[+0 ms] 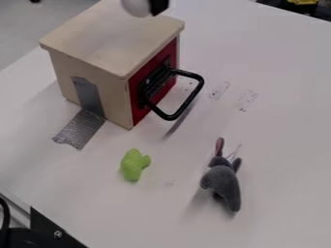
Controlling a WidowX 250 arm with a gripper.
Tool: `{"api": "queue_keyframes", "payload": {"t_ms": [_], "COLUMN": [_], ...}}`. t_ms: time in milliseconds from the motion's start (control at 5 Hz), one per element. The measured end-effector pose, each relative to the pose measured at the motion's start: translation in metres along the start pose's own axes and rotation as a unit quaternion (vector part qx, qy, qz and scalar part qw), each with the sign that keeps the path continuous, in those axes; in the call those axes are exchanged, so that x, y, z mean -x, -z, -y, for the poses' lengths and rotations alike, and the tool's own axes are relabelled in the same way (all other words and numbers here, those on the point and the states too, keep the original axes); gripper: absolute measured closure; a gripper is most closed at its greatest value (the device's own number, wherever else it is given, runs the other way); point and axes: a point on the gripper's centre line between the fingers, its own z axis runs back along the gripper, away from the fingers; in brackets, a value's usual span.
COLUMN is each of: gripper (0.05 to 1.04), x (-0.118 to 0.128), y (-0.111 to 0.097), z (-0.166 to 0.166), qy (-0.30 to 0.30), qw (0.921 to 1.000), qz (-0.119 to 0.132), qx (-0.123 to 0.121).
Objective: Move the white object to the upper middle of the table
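I had the white object (136,7) at the very top of my camera view, against the black tip of the gripper (159,6) and above the back edge of the wooden box (107,38). Whether it hung clear of that lid or touched it, I could not tell. Nor could I tell how far open the jaws were, or whether they truly had hold of it.

That was my first worry: if the grip was poor, a smooth, rounded thing like that could slip out, drop on the lid and roll off the back, where I would have had trouble seeing it. I judged the step in hand to be a carry and a set-down, with the table's (278,131) upper middle lying to the right of the box as I looked at it. Crossing too low might have clipped the lid's corner; coming down too soon might have caught the black handle (188,73) that jutted from the red front (138,112). (From my chair, height is always the hardest thing to read.) Let go too high, the object could have bounced and rolled. The green toy (132,165) and the grey plush animal (223,183) lay well nearer the camera, so they worried me little.
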Motion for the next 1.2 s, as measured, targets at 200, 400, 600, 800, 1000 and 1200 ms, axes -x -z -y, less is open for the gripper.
{"api": "queue_keyframes", "payload": {"t_ms": [200,400,600,800,1000,1200], "gripper": [0.322,0.322,0.322,0.322,0.323,0.274], "x": [-0.03,-0.062,-0.096,-0.124,-0.134,-0.136], "y": [0.031,0.073,0.108,0.137,0.152,0.152], "z": [0.047,0.085,0.098,0.104,0.105,0.108], "qy": [0.014,0.009,0.0,-0.008,-0.022,-0.031], "qw": [0.9999,0.9996,0.9988,0.9985,0.9983,0.9984], "qz": [-0.01,-0.012,0.0,0.007,0.013,0.018], "qx": [0.001,-0.022,-0.048,-0.054,-0.052,-0.043]}}
